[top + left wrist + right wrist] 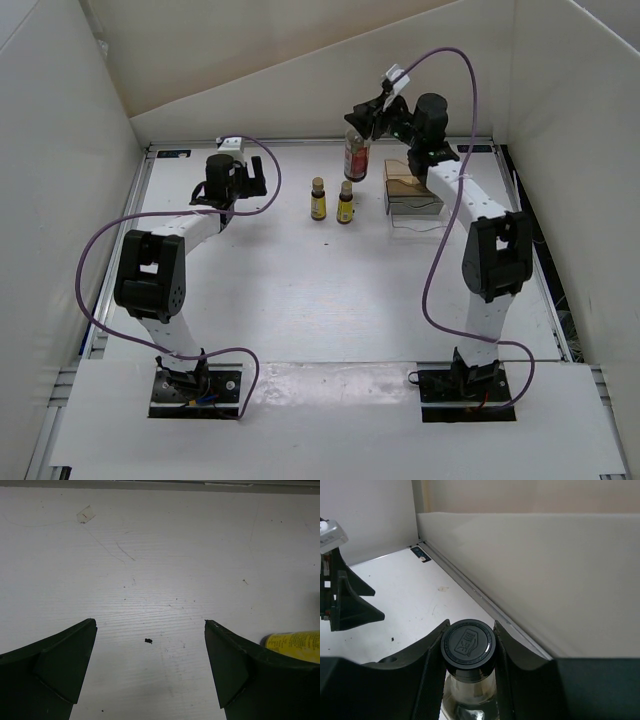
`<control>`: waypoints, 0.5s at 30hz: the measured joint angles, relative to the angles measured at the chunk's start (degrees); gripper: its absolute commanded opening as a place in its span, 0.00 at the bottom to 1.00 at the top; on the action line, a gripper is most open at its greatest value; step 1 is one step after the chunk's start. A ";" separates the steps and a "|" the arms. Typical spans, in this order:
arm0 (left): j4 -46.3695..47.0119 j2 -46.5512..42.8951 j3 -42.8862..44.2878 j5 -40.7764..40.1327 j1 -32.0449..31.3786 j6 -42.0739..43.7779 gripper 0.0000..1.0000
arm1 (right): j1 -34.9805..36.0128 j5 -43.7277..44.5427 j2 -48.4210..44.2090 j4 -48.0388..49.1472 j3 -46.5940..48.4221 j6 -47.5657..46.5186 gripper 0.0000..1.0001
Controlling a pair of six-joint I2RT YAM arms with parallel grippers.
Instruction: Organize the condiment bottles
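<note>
From above and behind, the top view covers the table (pixel 300 290); both wrist views see it closely.

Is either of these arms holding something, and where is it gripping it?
The right arm's fingers clamp the tall red-filled bottle by its black cap; the left arm's fingers hold nothing.

Bright, even overhead light; soft shadows; wrist views' near foreground slightly blurred.

Small yellow-label bottles (pixel 318 199) (pixel 345 203) with brown caps: two. Taller red-filled bottle (pixel 356 158) with black cap: one. Box (pixel 412 192) toward the table's (pixel 300 300) far right corner: one, probably. Whatever sits on it is too blurred to count.
</note>
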 measured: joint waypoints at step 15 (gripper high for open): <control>-0.04 0.00 0.17 -0.02 -1.57 -0.02 1.00 | -8.28 0.07 -14.80 0.07 -13.55 -3.28 0.00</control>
